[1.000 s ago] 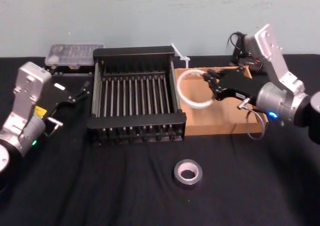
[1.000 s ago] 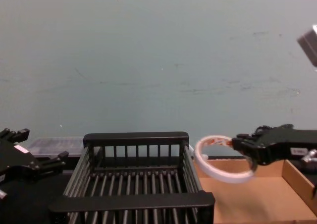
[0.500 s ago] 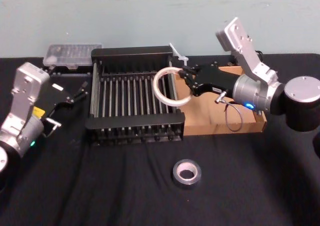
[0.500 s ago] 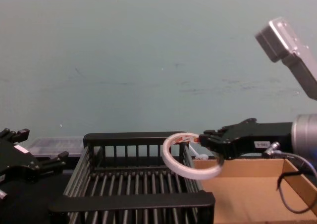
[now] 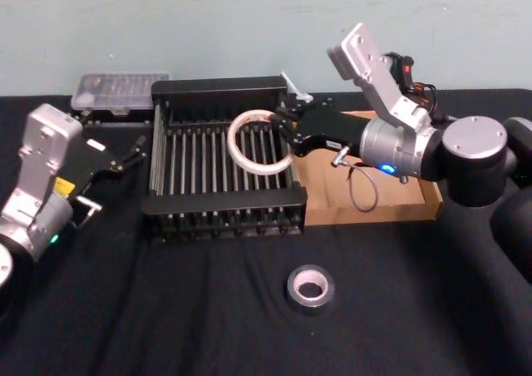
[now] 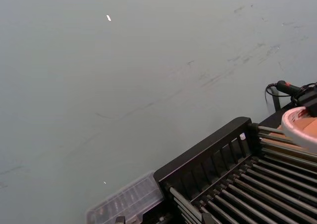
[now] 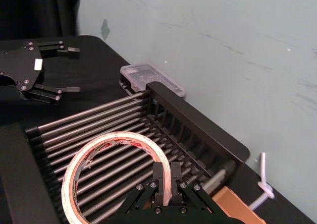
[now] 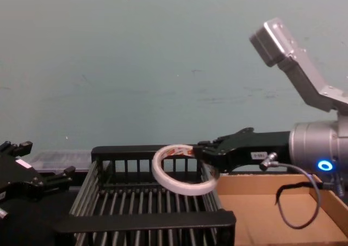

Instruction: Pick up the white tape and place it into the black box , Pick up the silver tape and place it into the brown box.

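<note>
My right gripper (image 5: 287, 139) is shut on the white tape (image 5: 231, 141), a thin ring with reddish marks (image 7: 119, 139). It holds the ring tilted above the right half of the black box (image 5: 224, 201). From the chest view the white tape (image 8: 174, 185) hangs just over the black box's (image 8: 147, 221) bars, held by the right gripper (image 8: 204, 156). The brown box (image 5: 391, 201) lies right of the crate, under the right arm. The silver tape (image 5: 327, 286) lies flat on the cloth in front. My left gripper (image 5: 137, 150) rests open left of the crate.
A clear plastic case (image 5: 120, 89) sits behind the crate's left corner. A white tie (image 5: 298, 89) lies behind the crate's right corner. Cables (image 5: 403, 68) bunch at the back right. Black cloth covers the table.
My right gripper has carried the white tape leftward, from over the brown box to over the black box. The left arm and the silver tape have not moved.
</note>
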Controlling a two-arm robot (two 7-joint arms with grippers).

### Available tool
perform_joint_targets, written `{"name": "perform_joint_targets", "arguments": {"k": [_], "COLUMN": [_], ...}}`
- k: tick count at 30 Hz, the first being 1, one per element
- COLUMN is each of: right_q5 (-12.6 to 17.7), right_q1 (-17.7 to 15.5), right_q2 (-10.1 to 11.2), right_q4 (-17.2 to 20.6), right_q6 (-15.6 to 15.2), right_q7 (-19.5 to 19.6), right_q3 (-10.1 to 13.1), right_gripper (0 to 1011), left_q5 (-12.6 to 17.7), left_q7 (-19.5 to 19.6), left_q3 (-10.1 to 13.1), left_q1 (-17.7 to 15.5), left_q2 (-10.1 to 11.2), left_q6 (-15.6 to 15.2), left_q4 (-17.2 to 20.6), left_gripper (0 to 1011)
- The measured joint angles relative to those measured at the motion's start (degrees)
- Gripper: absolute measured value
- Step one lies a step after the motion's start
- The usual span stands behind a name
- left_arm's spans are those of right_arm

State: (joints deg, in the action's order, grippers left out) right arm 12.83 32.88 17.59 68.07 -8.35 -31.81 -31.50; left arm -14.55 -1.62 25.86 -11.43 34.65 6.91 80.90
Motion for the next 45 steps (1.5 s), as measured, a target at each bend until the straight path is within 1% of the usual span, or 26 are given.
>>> {"name": "perform_joint_targets", "arguments": {"k": [6,10,29,31,33,34,38,39,40,41,42,45], "right_q5": [-0.17,-0.36,-0.36,-0.35,-0.34,-0.34,-0.32,-0.32,-0.31,-0.31,-0.31,-0.29], "right_q1": [1.35,1.73,1.66,1.66,1.65,1.65,1.63,1.63,1.62,1.62,1.62,1.62], "right_q2": [-1.32,-1.81,-1.73,-1.72,-1.71,-1.70,-1.68,-1.68,-1.67,-1.67,-1.67,-1.65], "right_q4": [-2.24,-3.08,-2.89,-2.88,-2.88,-2.87,-2.84,-2.84,-2.83,-2.83,-2.82,-2.81], "right_q6": [0.81,1.31,1.21,1.19,1.17,1.17,1.15,1.15,1.13,1.13,1.13,1.11], "right_q7": [-0.53,-0.19,-0.17,-0.17,-0.18,-0.18,-0.19,-0.19,-0.19,-0.19,-0.19,-0.19], "right_q3": [-1.06,-1.17,-1.12,-1.11,-1.10,-1.10,-1.10,-1.10,-1.10,-1.10,-1.10,-1.10], "right_gripper": [94,95,96,127,194,194,329,346,386,399,458,543], "left_q5": [0.00,0.00,0.00,0.00,0.00,0.00,0.00,0.00,0.00,0.00,0.00,0.00], "left_q7": [0.00,0.00,0.00,0.00,0.00,0.00,0.00,0.00,0.00,0.00,0.00,0.00], "left_q3": [0.00,0.00,0.00,0.00,0.00,0.00,0.00,0.00,0.00,0.00,0.00,0.00], "left_q1": [0.00,0.00,0.00,0.00,0.00,0.00,0.00,0.00,0.00,0.00,0.00,0.00], "left_q2": [0.00,0.00,0.00,0.00,0.00,0.00,0.00,0.00,0.00,0.00,0.00,0.00], "left_q6": [0.00,0.00,0.00,0.00,0.00,0.00,0.00,0.00,0.00,0.00,0.00,0.00], "left_q4": [0.00,0.00,0.00,0.00,0.00,0.00,0.00,0.00,0.00,0.00,0.00,0.00], "left_gripper": [1001,1002,1001,1001,1001,1001,1001,1001,1001,1001,1001,1001]}}
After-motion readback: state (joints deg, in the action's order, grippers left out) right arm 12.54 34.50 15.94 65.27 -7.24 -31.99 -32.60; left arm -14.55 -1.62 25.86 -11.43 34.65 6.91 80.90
